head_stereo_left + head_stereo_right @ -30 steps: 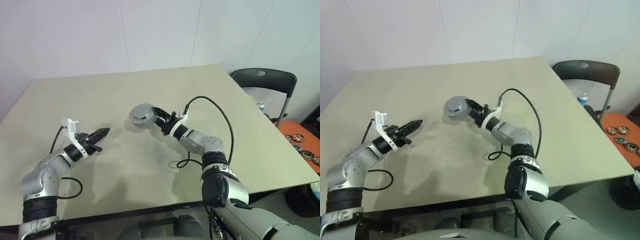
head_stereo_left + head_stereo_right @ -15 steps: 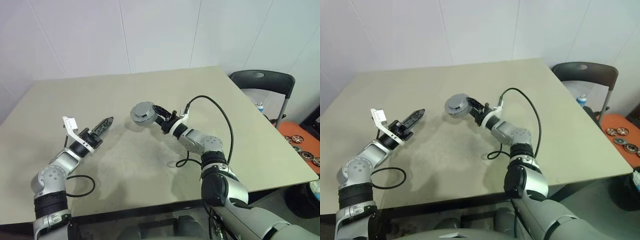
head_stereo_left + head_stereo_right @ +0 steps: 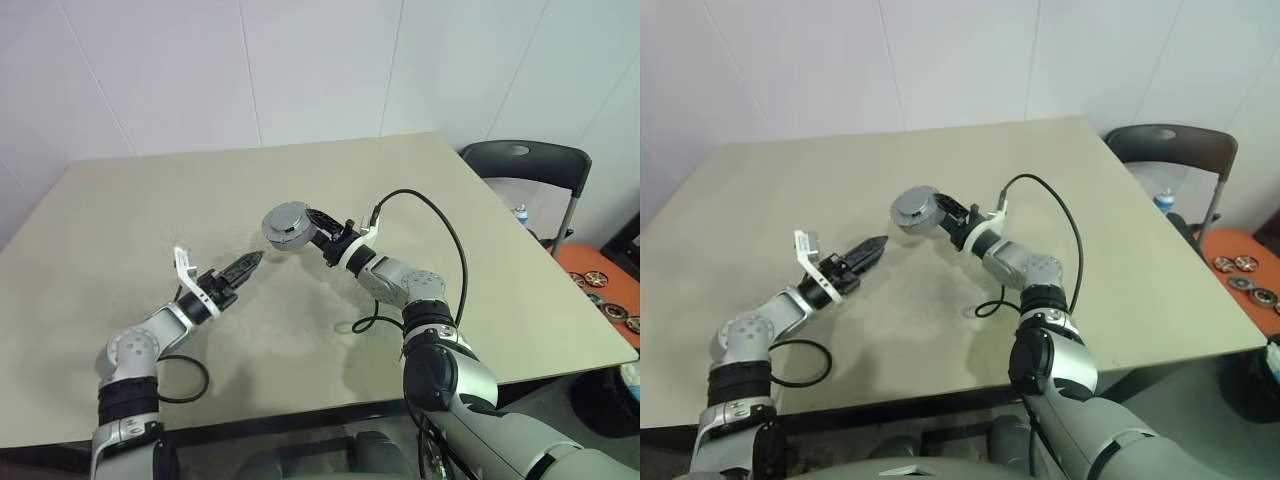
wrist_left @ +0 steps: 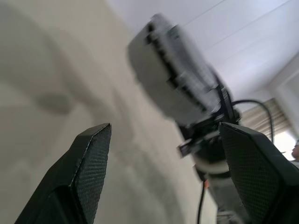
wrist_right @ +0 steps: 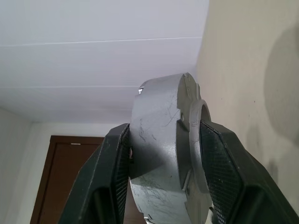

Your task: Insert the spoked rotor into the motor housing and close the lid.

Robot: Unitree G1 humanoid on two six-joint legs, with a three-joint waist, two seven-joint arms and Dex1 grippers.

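My right gripper point(image 3: 306, 229) holds a thick grey round closed motor housing with a ridged, notched edge in the air above the middle of the table point(image 3: 150, 200). In the right wrist view its two fingers point(image 5: 117, 158) press on both faces of the housing point(image 5: 156, 154). My left gripper point(image 3: 249, 263) hovers just left of and below the housing, pointing at it. In the left wrist view its jaws stand wide apart, with nothing between them and the housing point(image 4: 173, 79) straight ahead. The motor housing's windings and the spoked rotor are hidden.
A black cable point(image 3: 445, 230) loops from my right wrist over the table. A dark chair point(image 3: 530, 160) stands past the table's right edge. An orange tray point(image 3: 600, 285) with several small wheels lies lower at the far right.
My left gripper has opened, rolled and swung right across the table, close to the motor housing. The right gripper and the housing have stayed in place.
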